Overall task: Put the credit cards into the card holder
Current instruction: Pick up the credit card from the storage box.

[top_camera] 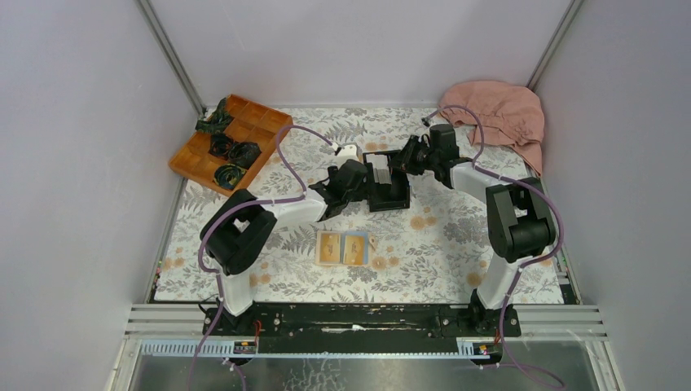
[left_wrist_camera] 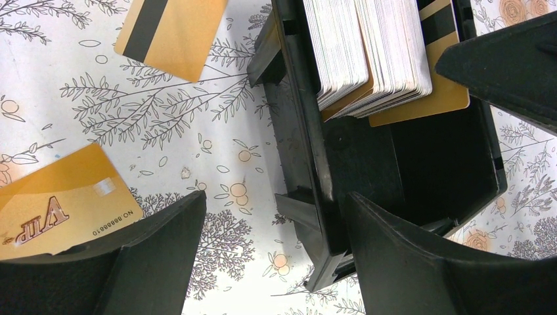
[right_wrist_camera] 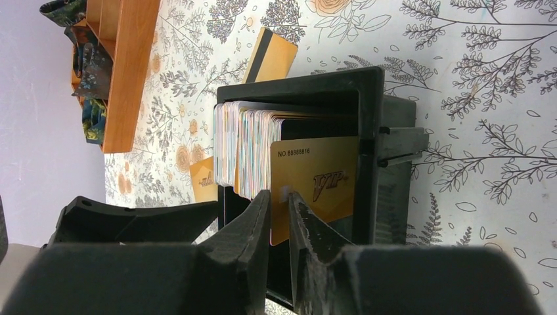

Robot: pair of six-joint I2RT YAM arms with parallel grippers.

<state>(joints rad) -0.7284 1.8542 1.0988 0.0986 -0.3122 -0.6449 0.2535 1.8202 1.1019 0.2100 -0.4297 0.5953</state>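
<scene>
The tan card holder (top_camera: 343, 248) lies open and flat near the table's front middle, apart from both grippers. A black box (top_camera: 389, 195) holds a packed row of cards (left_wrist_camera: 368, 52). My right gripper (right_wrist_camera: 280, 193) is closing on the edge of a gold VIP card (right_wrist_camera: 322, 184) standing at the end of that row; it also shows in the top view (top_camera: 405, 159). My left gripper (left_wrist_camera: 274, 197) is open, its jaws straddling the box's wall (left_wrist_camera: 309, 131). Two gold cards lie on the cloth beside the box, one face up (left_wrist_camera: 59, 207), one showing a black band (left_wrist_camera: 172, 33).
An orange divided tray (top_camera: 231, 142) with dark bundles sits at the back left. A pink cloth (top_camera: 497, 114) lies bunched at the back right. The table has a floral covering, with grey walls on three sides.
</scene>
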